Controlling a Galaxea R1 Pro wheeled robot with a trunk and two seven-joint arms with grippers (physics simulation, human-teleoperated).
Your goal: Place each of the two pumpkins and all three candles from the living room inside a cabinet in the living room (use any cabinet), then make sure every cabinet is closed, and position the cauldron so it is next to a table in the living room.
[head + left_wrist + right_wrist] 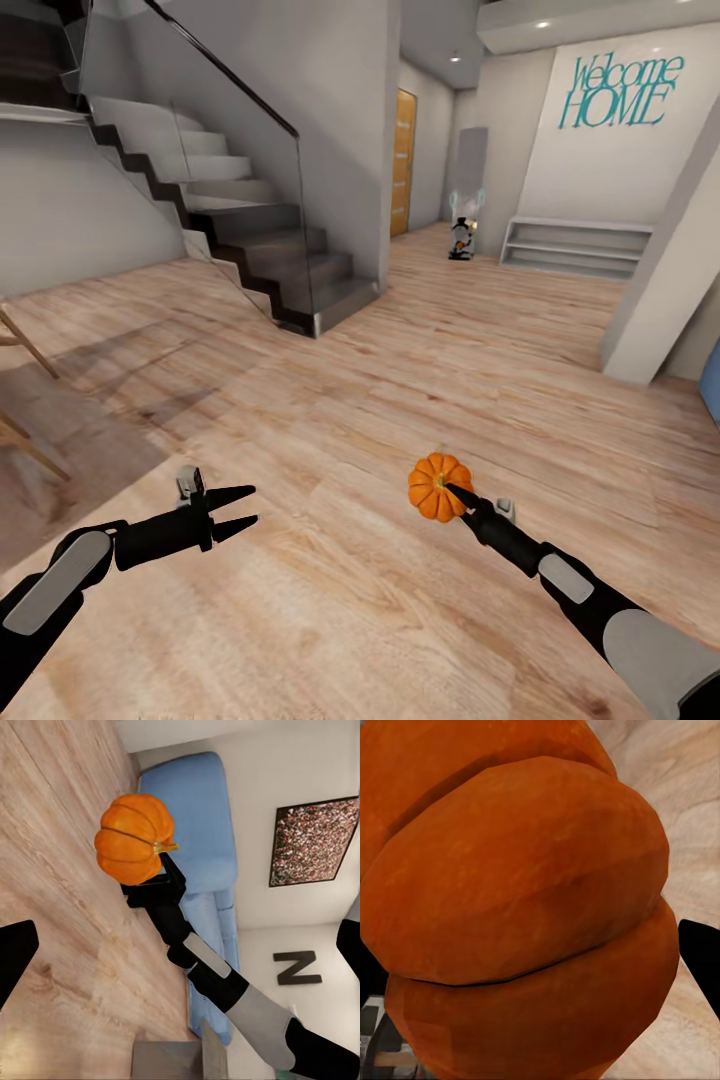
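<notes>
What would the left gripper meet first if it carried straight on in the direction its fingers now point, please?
Probably the pumpkin clamped in the right gripper: it sits near the middle of the left wrist view, ahead of the open left gripper. Depth is unclear; it might pass just under it toward the blue sofa.

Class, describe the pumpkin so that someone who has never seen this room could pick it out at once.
Start at the dark staircase with its glass railing, then come forward across the pale wooden floor to the robot's two black arms. The right gripper is shut on the pumpkin, held above the floor. It is round, ribbed and bright orange; the left gripper is open and empty.
</notes>
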